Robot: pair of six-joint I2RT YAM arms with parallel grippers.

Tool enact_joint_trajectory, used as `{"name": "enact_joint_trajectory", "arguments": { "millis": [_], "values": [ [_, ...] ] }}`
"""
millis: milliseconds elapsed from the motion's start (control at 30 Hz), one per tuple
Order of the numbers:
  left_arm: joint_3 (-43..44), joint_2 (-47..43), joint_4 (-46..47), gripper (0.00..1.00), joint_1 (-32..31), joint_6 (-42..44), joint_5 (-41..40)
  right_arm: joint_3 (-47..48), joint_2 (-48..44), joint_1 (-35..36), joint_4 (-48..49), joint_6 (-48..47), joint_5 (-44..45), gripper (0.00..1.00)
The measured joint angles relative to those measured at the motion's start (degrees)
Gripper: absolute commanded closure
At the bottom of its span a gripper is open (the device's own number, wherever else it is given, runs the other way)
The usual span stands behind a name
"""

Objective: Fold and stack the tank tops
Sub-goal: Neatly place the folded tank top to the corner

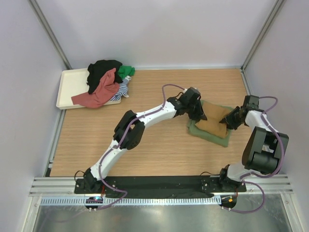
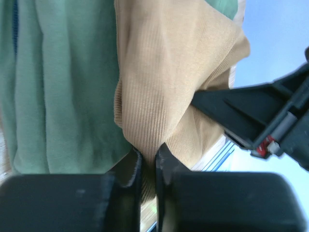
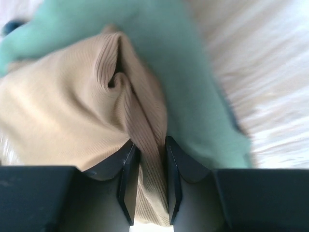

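Observation:
A folded mustard brown tank top (image 1: 215, 119) lies on a folded olive green tank top (image 1: 208, 134) at the right of the table. My left gripper (image 1: 199, 112) is shut on the mustard top's left edge; its ribbed cloth (image 2: 164, 82) runs between the fingers (image 2: 131, 166), with green cloth (image 2: 63, 87) beside it. My right gripper (image 1: 231, 120) is opening at the mustard top's right edge; the cloth (image 3: 72, 111) is still between the fingers (image 3: 129, 174), over the green top (image 3: 193, 92). More tank tops, black (image 1: 102, 70), red (image 1: 99, 92) and green (image 1: 126, 71), are heaped at the back left.
A cream tray (image 1: 70, 87) sits at the back left corner, under part of the heap. A striped cloth (image 1: 123, 91) pokes out of the heap. Grey walls close the table on three sides. The right gripper's black body (image 2: 260, 116) shows in the left wrist view.

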Motion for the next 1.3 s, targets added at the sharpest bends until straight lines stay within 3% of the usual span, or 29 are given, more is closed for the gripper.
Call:
{"name": "enact_joint_trajectory", "arguments": {
  "millis": [67,133,200,367,600,700,733,800,833,933,1067,1200,1300],
  "values": [
    [-0.09,0.00,0.00,0.74,-0.17,0.13,0.04,-1.36,0.22,-1.66,0.74,0.76,0.52,0.63],
    [-0.46,0.00,-0.15,0.66,-0.46,0.37,-0.17,-1.51,0.44,-2.51,1.20,1.25,1.46,0.48],
    [-0.46,0.00,-0.52,0.61,-0.59,0.90,-0.46,-1.53,0.52,-2.78,1.66,1.33,2.60,0.41],
    [-0.31,-0.44,-3.54,0.46,-0.35,3.52,-2.75,-2.12,-3.10,-2.84,1.53,1.66,6.45,0.30],
    [1.68,-4.24,-9.55,0.37,0.04,8.74,-5.97,-1.20,-19.74,-3.10,-0.02,0.46,10.93,0.25],
    [-1.73,-10.43,-9.51,0.21,0.02,11.04,-7.10,-1.11,-23.67,-3.10,-0.20,-0.87,10.93,0.17],
    [-3.56,-13.05,-9.33,0.14,-0.02,11.85,-7.58,-1.11,-24.22,-3.10,-0.42,-1.31,10.80,0.21],
    [-8.44,-18.82,-8.90,0.14,-0.28,13.07,-8.66,-1.46,-24.44,-3.13,-0.68,-2.29,9.73,0.34],
    [-10.58,-21.46,-8.79,0.13,-0.46,13.66,-9.20,-2.14,-24.46,-3.19,-0.44,-2.60,8.70,0.47],
    [-18.14,-28.72,-7.61,0.13,-1.18,15.26,-11.43,-5.51,-24.76,-3.21,0.85,-2.84,2.86,0.57],
    [-32.94,-38.91,-4.35,0.14,-2.05,17.03,-14.60,-10.14,-23.63,-3.21,5.42,-1.79,-9.25,0.66],
    [-46.12,-48.35,-3.63,0.14,-2.29,18.80,-17.57,-14.95,-19.28,-3.13,16.13,1.99,-21.18,0.67],
    [-53.55,-55.45,-2.71,0.14,-2.23,19.82,-19.89,-19.74,-17.29,-3.13,23.69,5.09,-25.03,0.68]
  ]
}}
